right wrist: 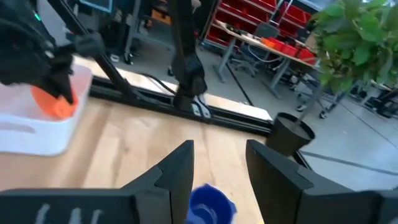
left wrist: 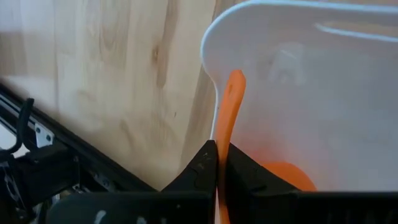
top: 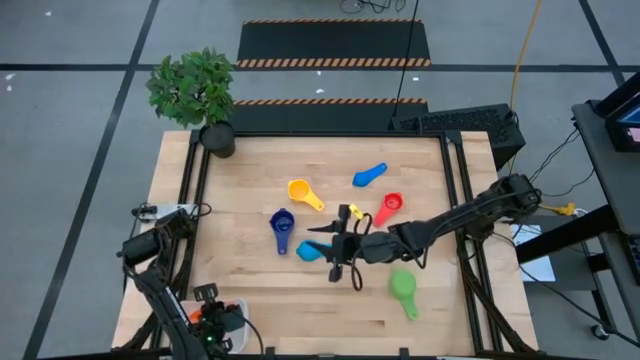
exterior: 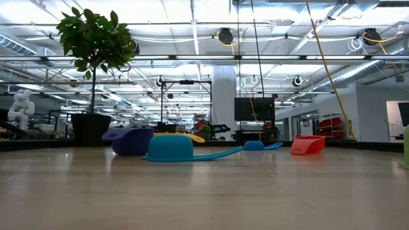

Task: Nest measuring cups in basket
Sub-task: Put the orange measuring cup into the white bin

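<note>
Basket (left wrist: 311, 93) sits at the table's near-left corner, and the left gripper (left wrist: 217, 163) is clamped on the orange cup (left wrist: 229, 118) by its handle, inside it. To the right, the right gripper (right wrist: 219, 163), fingers apart, hovers above the teal cup (right wrist: 210, 204). Best to centre on the handle before closing.

My wooden desk (top: 250, 320) is carrying seven measuring cups (top: 303, 192), a white basket (right wrist: 37, 134) and a potted plant (top: 200, 95).
</note>
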Robot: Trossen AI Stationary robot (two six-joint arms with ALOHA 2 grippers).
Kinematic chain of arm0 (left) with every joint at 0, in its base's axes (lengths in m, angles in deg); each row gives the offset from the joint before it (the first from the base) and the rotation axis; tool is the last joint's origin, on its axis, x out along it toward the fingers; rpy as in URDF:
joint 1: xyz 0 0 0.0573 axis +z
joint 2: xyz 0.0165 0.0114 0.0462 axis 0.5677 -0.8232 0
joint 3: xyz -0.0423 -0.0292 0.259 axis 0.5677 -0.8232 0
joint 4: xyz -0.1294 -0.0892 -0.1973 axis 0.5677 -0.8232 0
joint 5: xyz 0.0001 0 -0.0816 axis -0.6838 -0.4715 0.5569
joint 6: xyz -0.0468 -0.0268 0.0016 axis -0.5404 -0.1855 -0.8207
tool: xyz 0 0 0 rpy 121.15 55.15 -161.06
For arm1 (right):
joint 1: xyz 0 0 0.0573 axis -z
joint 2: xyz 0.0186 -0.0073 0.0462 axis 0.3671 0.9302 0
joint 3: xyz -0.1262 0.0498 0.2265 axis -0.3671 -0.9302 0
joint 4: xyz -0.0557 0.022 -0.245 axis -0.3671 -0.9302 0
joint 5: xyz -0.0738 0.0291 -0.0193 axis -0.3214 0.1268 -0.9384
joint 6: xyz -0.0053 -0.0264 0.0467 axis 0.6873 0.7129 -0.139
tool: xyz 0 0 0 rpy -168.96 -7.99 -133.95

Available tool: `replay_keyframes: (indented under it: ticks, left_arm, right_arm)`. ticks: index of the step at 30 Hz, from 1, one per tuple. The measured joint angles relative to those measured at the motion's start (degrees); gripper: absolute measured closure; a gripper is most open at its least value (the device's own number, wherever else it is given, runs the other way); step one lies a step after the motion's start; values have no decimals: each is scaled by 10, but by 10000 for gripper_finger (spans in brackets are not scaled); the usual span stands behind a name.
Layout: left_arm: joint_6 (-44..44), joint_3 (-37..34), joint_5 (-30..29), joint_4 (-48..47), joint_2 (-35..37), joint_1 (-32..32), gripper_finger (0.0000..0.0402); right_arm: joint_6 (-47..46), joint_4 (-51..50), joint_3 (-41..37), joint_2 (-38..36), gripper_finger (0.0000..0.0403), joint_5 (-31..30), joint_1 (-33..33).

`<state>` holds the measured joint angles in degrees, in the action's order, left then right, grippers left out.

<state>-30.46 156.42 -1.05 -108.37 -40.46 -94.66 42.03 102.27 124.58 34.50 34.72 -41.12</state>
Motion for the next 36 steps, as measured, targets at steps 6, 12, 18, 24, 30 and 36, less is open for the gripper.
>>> replay_keyframes:
  ticks: [6,12,18,24,30,36]
  left_arm:
    - [70,0,5,0,0,17,390]
    - [146,0,6,0,16,37,390]
    - [157,0,-20,-1,79,37,390]
    - [152,0,-63,-2,148,33,390]
    - [128,0,-82,-2,184,44,390]
    - [142,0,-76,-1,187,58,390]
  right_arm:
    - [5,1,-31,0,261,0,27]
    - [-48,84,-87,1,261,35,53]
    - [-66,239,-106,35,261,137,63]
    - [30,196,27,151,261,151,48]
    - [27,188,120,234,261,155,54]
    - [-30,192,141,244,261,214,53]
